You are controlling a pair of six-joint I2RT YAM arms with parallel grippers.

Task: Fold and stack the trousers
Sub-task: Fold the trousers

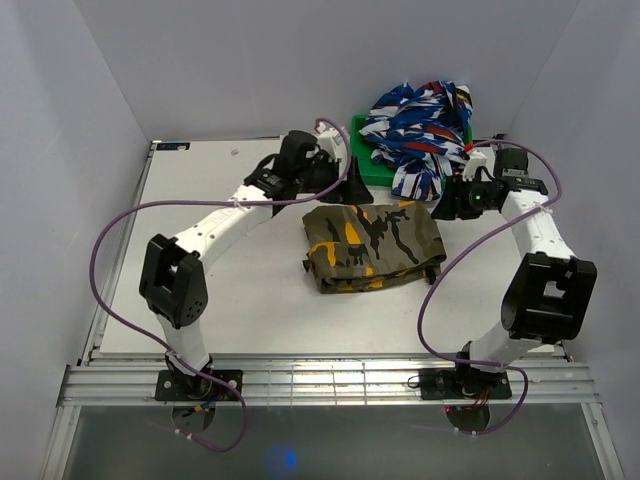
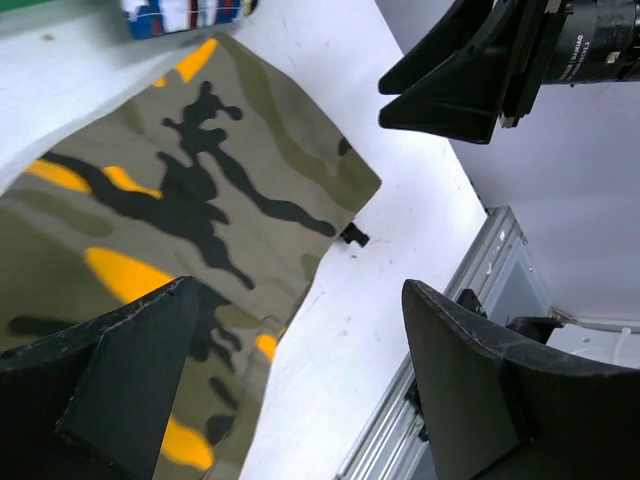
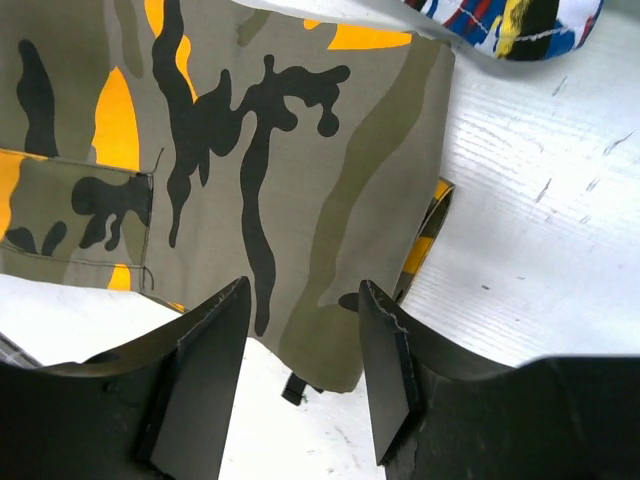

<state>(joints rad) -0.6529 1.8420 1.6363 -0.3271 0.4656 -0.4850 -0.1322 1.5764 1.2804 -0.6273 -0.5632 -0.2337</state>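
Note:
The camouflage trousers (image 1: 373, 245) lie folded into a compact rectangle at the middle of the white table. My left gripper (image 1: 352, 190) hovers open and empty just behind the middle of their far edge. In the left wrist view the gripper (image 2: 300, 380) is wide open over the trousers (image 2: 180, 200) and the bare table. My right gripper (image 1: 443, 208) hovers open and empty at their far right corner. In the right wrist view the gripper (image 3: 300, 370) is above the near edge of the trousers (image 3: 250, 150), not touching them.
A green bin (image 1: 372, 165) at the back holds a heap of blue, white and red cloth (image 1: 420, 135), whose edge shows in both wrist views (image 2: 185, 12) (image 3: 510, 25). Grey walls close in three sides. The slatted table edge (image 1: 330, 380) runs along the front.

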